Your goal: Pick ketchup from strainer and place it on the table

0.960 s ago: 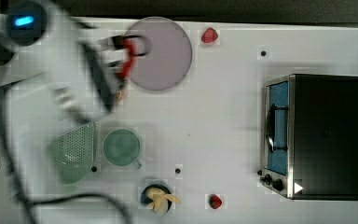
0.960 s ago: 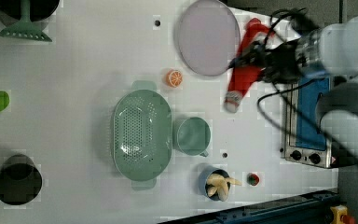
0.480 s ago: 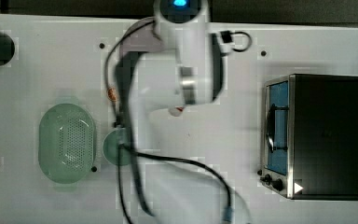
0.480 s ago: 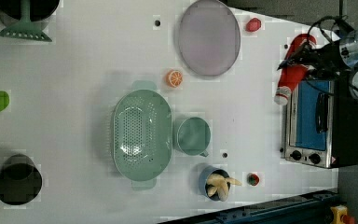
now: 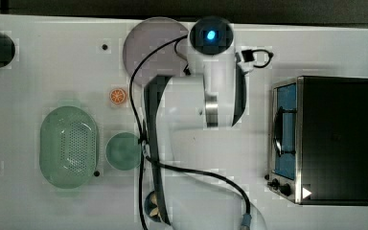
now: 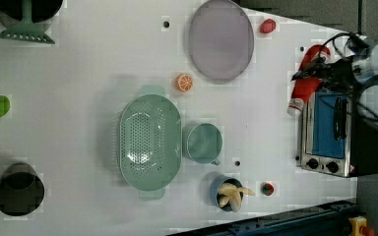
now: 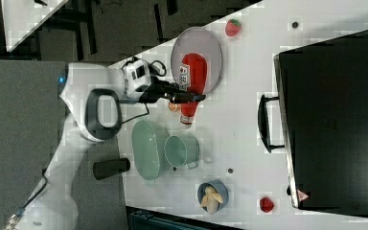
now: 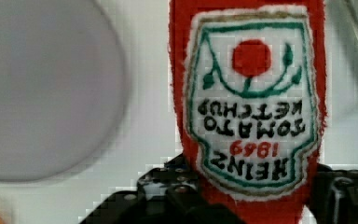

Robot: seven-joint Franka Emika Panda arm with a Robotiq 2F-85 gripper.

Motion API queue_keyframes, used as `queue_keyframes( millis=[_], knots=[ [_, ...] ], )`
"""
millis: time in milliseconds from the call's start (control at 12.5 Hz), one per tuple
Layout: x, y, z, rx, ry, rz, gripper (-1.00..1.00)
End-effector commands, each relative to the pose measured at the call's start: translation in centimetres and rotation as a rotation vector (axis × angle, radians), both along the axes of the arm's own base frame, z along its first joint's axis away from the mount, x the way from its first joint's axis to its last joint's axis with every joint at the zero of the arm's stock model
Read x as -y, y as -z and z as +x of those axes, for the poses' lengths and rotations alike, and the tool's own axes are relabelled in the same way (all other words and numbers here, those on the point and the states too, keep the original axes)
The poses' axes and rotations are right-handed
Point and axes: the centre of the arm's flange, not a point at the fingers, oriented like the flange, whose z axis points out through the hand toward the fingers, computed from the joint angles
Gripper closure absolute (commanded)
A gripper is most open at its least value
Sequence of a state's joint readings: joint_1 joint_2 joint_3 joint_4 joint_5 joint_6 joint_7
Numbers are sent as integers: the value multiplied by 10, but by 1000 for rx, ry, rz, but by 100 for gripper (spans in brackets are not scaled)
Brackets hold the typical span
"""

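Since the frame half a second back, the ketchup (image 6: 309,78) has been carried a little farther toward the toaster oven (image 6: 335,132) in the left view, while the arm in the top view has swung off the strainer side. The bottle hangs above the table (image 6: 88,118), clamped around its middle by the gripper (image 7: 188,97), whose jaws stand partly apart to the bottle's width; its whitish cap points toward the table's near edge in the left view. Its label reads "Heinz Tomato Ketchup 1869" in the wrist view (image 8: 251,100). Bare white surface lies between the bottle and the grey plate (image 6: 220,39), with a strawberry (image 6: 267,25) near the far edge. The strainer (image 6: 149,141) sits mid-table holding nothing, the green cup (image 6: 204,143) just beside it, also with nothing inside. An orange slice (image 6: 183,82) lies between strainer and plate. Near the table's front edge a blue cup (image 6: 226,192) holds a banana, another strawberry (image 6: 267,188) next to it.
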State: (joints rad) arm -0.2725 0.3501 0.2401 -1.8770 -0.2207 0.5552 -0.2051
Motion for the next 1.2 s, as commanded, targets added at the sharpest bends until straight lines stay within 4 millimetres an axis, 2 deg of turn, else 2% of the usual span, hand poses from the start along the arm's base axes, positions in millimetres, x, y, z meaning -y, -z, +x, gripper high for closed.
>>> queue_keyframes(
  millis=[80,400,560,720,800,880,960,1040,1120,1200],
  knots=[
    [-29,23,-23,5,-90,29,-21],
    [-22,86,-66,55,-84,65,-21],
    [-21,105,-85,16,-77,71,-21],
    [-22,120,-93,-7,-76,79,-21],
    [-23,127,-94,-12,-76,86,-27],
    [-23,134,-95,-24,-75,91,-46],
    [-24,133,-93,-18,-77,92,-68],
    [-25,123,-87,8,-80,88,-90],
    [-25,105,-77,48,-84,80,-100],
    [-27,80,-65,99,-90,70,-100]
  ],
)
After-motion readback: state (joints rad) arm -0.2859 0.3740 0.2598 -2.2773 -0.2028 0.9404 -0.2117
